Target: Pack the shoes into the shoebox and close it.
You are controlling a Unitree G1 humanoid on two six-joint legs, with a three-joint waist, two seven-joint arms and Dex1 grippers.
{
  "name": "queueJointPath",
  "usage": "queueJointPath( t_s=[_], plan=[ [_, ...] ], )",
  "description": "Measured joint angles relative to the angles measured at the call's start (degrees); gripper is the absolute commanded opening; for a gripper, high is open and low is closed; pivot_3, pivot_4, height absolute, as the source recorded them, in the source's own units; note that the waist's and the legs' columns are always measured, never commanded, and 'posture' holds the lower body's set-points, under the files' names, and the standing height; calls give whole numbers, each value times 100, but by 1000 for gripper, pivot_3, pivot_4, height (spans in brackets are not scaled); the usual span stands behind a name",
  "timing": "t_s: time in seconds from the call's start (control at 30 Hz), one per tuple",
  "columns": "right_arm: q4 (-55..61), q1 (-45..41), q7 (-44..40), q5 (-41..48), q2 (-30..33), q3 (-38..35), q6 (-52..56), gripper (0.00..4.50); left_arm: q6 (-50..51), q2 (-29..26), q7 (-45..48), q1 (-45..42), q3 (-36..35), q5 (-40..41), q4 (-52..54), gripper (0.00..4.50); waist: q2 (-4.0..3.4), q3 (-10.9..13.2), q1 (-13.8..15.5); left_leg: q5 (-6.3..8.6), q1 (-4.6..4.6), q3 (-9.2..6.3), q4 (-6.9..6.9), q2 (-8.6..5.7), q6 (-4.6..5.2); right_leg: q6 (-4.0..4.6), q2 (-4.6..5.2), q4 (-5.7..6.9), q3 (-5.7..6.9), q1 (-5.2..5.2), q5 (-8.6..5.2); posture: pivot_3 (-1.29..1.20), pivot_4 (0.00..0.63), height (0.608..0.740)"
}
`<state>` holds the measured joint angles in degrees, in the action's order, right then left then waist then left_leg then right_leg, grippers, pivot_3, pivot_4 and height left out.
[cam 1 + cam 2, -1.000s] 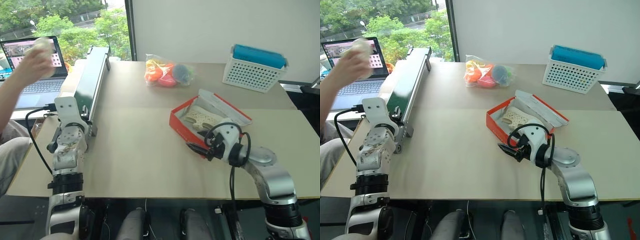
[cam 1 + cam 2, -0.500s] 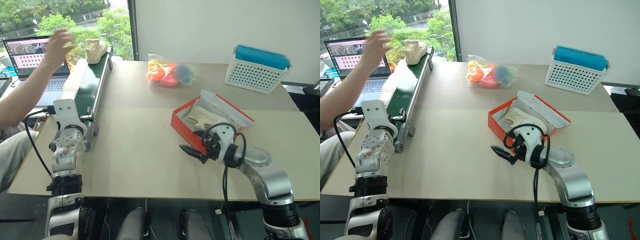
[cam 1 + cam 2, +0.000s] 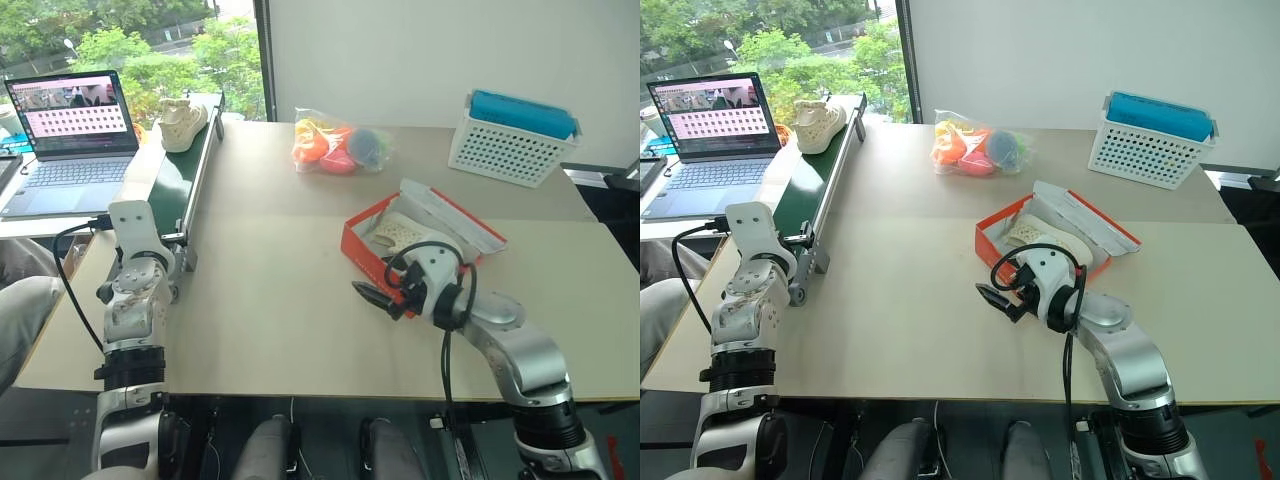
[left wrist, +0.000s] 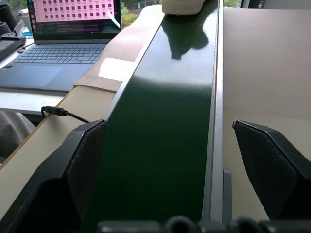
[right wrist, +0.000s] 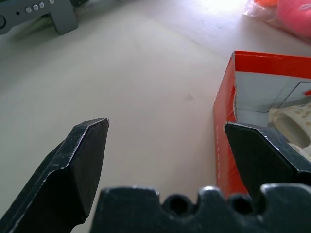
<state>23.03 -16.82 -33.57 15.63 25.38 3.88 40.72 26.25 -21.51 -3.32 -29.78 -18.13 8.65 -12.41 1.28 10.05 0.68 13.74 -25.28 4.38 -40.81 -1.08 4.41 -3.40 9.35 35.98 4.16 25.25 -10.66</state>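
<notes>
While one cream shoe (image 3: 408,233) already lies in the open shoebox (image 3: 362,243), the second shoe (image 3: 181,112) sits at the far end of the green conveyor belt (image 4: 165,121), and the coming move likely turns on that gap. From the left gripper (image 4: 170,170), whose black fingers (image 4: 269,167) are spread wide with nothing between them, the shoe lies straight ahead at twelve o'clock, well apart. Its long axis seems to run slightly askew of the belt. The right gripper (image 3: 996,298), also spread and empty, hovers just beside the box's near corner, with that shoe off at about ten o'clock, so the left arm is the nearer. In the left wrist view the shoe is cut off to its sole edge, and in the right wrist view the boxed shoe is partly hidden behind the box wall and a gripper finger.
</notes>
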Motion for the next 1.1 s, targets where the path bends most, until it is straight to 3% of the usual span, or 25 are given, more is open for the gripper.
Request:
queueJointPath(
  t_s=[0.53, 1.1],
  plan=[
    [15, -14, 285, 86, -239, 118, 115, 4500, -1, -745, 567, -500, -178, 59, -1128, 4479, 7, -3, -6, -3, 0, 0, 0, 0, 4, 0, -1, 0, 1, 1, 0, 0, 150, 699],
    [16, -51, 552, 144, -275, 177, 117, 4500, -146, -775, 781, -783, -325, 130, -1622, 4479, 12, -4, -13, -2, 0, 0, 0, 0, -2, 0, -1, 2, 1, 1, 0, 0, 150, 699]
  ],
)
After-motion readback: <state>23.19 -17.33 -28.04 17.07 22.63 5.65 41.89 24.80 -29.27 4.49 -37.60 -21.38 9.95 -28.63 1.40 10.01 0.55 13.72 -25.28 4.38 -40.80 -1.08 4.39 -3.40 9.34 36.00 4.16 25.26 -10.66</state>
